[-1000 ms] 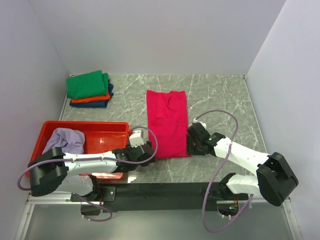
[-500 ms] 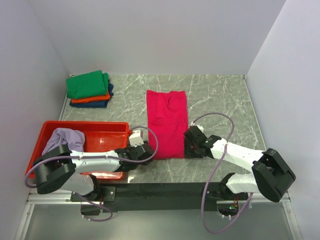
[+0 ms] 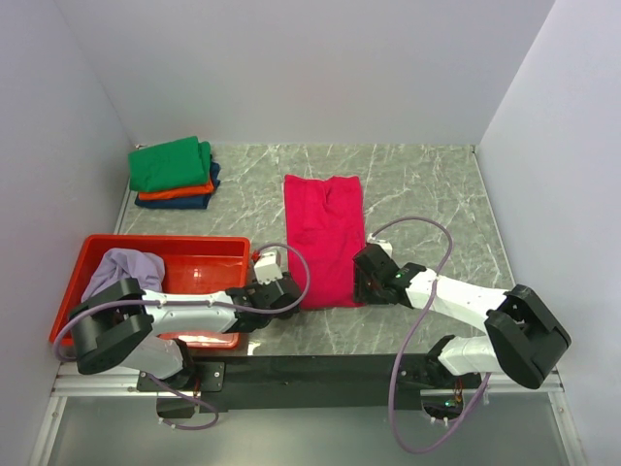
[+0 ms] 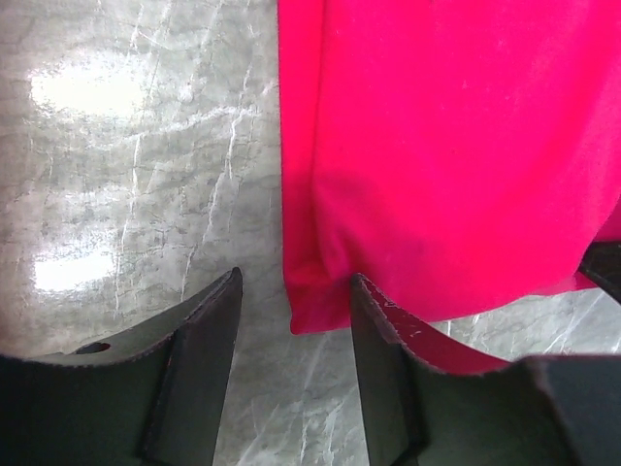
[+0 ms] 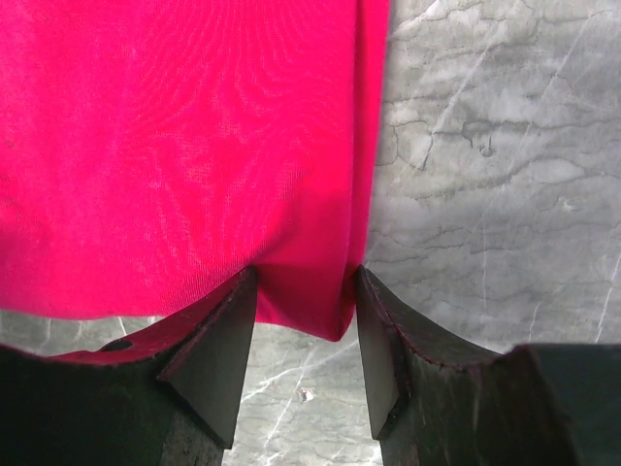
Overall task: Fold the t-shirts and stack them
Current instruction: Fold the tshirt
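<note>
The crimson-pink t-shirt point(image 3: 325, 238) lies flat on the marble table, folded into a long strip. My left gripper point(image 3: 291, 294) is open at its near left corner. In the left wrist view that corner point(image 4: 315, 306) sits between the open jaws of the left gripper point(image 4: 293, 303). My right gripper point(image 3: 362, 282) is open at the near right corner. The right wrist view shows that corner point(image 5: 310, 301) between the open jaws of the right gripper point(image 5: 303, 296). The green shirt point(image 3: 171, 163) tops a folded stack with the orange shirt point(image 3: 175, 191) and the dark blue shirt point(image 3: 184, 203). The pale lavender shirt point(image 3: 124, 272) lies crumpled in the tray.
The red plastic tray point(image 3: 199, 264) stands at the near left, beside my left arm. The folded stack sits at the back left corner. Grey walls close in the table on three sides. Bare marble point(image 3: 427, 194) shows to the right of the pink shirt.
Both grippers have moved only slightly at the pink shirt's near corners. The shirt has not moved.
</note>
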Controlling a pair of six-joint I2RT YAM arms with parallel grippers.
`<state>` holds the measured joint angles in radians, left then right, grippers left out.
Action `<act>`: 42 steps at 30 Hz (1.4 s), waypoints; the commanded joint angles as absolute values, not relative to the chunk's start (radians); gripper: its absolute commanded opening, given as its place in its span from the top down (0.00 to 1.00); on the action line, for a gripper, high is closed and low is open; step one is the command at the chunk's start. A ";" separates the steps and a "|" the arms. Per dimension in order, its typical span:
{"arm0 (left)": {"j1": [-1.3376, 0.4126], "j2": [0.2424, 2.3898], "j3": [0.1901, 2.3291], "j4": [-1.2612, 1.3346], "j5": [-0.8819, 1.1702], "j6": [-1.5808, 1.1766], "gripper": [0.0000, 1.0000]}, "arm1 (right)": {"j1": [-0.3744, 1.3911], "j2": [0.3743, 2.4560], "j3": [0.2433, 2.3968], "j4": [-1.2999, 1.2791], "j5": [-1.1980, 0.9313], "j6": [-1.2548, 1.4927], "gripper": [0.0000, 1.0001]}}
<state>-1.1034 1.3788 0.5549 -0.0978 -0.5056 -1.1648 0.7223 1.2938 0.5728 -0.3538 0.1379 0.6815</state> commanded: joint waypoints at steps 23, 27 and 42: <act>-1.100 1.342 0.465 -0.087 -0.356 -1.166 0.99 | 0.788 1.307 0.502 -0.414 0.124 0.735 1.00; -1.118 1.315 0.459 -0.117 -0.316 -1.146 0.99 | 0.844 1.270 0.514 -0.481 0.127 0.770 1.00; -1.307 1.120 0.454 -0.278 -0.140 -1.158 1.00 | 1.150 0.965 0.505 -0.788 0.055 0.997 1.00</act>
<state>-1.2789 1.1870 0.4599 -0.2043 -0.2066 -1.1645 1.0988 1.0183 0.4980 -0.6655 0.0834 0.9173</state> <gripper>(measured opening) 0.023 0.022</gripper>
